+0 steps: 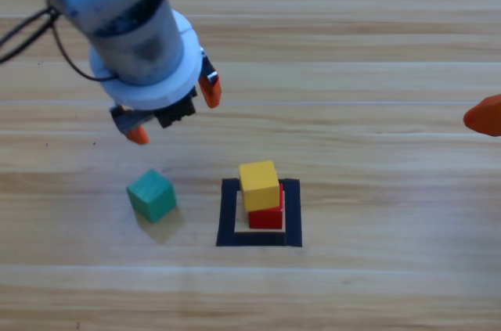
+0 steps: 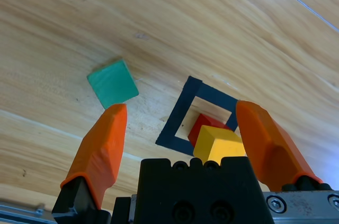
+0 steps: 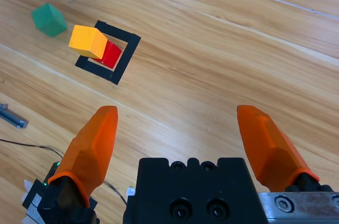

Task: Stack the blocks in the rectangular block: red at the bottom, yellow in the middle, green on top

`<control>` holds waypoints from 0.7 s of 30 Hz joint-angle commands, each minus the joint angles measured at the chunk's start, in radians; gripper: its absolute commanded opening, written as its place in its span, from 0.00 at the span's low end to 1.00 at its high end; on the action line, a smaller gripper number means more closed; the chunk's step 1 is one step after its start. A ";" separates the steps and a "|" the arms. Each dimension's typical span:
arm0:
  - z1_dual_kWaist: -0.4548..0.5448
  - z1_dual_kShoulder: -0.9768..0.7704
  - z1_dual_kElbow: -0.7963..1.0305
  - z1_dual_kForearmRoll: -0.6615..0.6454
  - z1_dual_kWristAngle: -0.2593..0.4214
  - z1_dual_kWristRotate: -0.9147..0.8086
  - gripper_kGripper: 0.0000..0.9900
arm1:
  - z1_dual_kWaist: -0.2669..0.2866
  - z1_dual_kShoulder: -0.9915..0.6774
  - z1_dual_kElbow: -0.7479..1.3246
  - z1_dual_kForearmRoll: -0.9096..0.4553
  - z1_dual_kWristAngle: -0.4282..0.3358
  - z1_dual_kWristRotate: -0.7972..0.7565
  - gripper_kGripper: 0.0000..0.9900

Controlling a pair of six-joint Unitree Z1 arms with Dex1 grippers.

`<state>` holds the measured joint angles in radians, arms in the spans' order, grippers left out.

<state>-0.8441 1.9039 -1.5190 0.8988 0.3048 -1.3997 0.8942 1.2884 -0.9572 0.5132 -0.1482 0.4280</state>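
Now yellow point(image 1: 259, 185) sits on red point(image 1: 268, 214) inside the rectangular block point(image 1: 228, 217); the left claw point(image 1: 174, 112) hovers wide, empty, near green point(image 1: 152, 195).

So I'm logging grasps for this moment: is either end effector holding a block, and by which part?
Nothing is held. The left end effector hangs open above the table, the green cube loose below it; the right end effector is open and empty.

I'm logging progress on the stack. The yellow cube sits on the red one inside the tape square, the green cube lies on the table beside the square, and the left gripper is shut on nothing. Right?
Not quite: the left gripper is open, its jaws spread wide in the left wrist view. The rest holds: the yellow cube sits on the red cube inside the tape square, and the green cube lies beside it.
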 commanded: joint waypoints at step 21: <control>0.080 0.130 0.051 0.086 -0.108 -0.275 0.89 | -0.026 0.183 0.040 -0.076 0.030 -0.037 1.00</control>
<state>-0.7927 1.9743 -1.5056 0.9830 0.2270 -1.6680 0.8929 1.4031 -0.9531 0.4698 -0.1230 0.4031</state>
